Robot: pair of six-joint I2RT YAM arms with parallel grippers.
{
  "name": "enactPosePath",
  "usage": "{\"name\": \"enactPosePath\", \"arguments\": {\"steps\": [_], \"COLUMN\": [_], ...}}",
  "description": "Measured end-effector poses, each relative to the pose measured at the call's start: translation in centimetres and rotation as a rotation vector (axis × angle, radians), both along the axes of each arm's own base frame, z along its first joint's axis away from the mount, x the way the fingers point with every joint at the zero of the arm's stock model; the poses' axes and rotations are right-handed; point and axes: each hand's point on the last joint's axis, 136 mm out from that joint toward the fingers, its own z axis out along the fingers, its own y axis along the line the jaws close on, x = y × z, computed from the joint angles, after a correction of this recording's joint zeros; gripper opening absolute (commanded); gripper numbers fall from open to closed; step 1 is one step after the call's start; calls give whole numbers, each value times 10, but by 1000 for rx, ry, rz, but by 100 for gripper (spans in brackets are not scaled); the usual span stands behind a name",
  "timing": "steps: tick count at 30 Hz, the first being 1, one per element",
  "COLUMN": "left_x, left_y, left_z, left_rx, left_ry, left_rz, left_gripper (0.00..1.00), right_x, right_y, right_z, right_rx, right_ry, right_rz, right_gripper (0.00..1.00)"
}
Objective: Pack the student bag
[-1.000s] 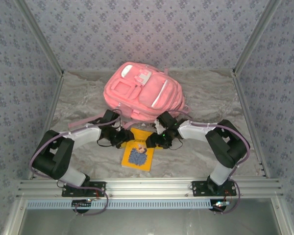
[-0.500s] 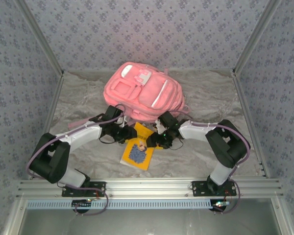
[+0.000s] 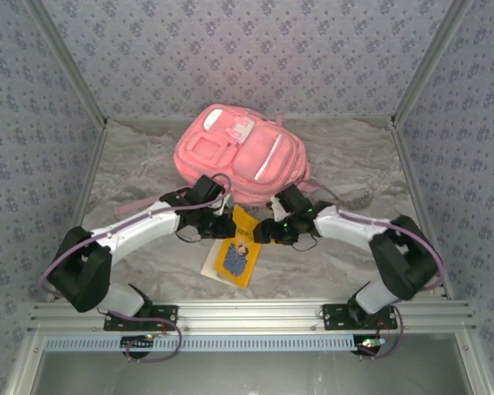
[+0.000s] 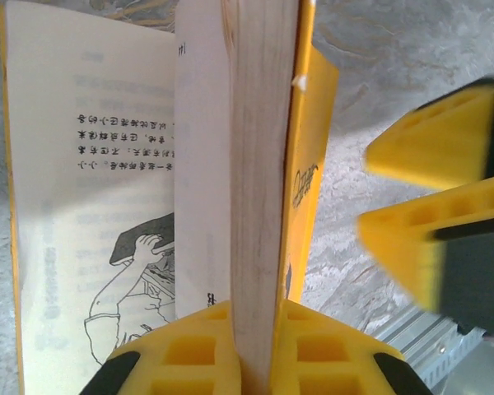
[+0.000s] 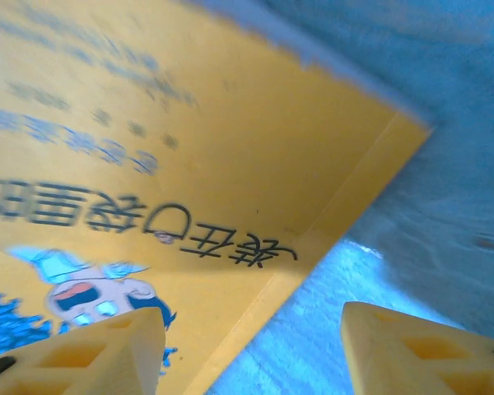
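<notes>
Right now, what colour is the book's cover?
The book has a yellow cover with a blue cartoon figure and dark lettering. It shows best in the right wrist view.

Blurred cover print on the yellow book (image 5: 173, 156); its lower edge behind the left fingers (image 4: 181, 350).

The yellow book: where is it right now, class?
In the top view the yellow book is central, on the near side of the student bag, between the right gripper and the left gripper, whose jaws are shut on its pages.
</notes>
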Motion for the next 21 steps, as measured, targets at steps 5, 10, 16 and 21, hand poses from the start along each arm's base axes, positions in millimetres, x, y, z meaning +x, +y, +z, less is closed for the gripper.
{"name": "enactPosePath", "arguments": {"steps": [5, 10, 16, 21], "left_x": [-2, -11, -52, -69], "left_y": [1, -2, 0, 8], "left_z": [30, 87, 153, 166], "left_rx": [-20, -118, -266, -277], "left_ry": [-136, -392, -792, -993], "left_rz": [-86, -216, -431, -536], "left_gripper": [0, 0, 0, 0], "right_x": [10, 10, -9, -32], "right_y": [-21, -44, -58, -54], "right_z": [74, 140, 157, 171], "right_rx": [55, 112, 116, 177], "right_ry": [-261, -537, -753, -859], "right_rz": [-32, -42, 65, 197], "right_gripper": [69, 74, 81, 83]}}
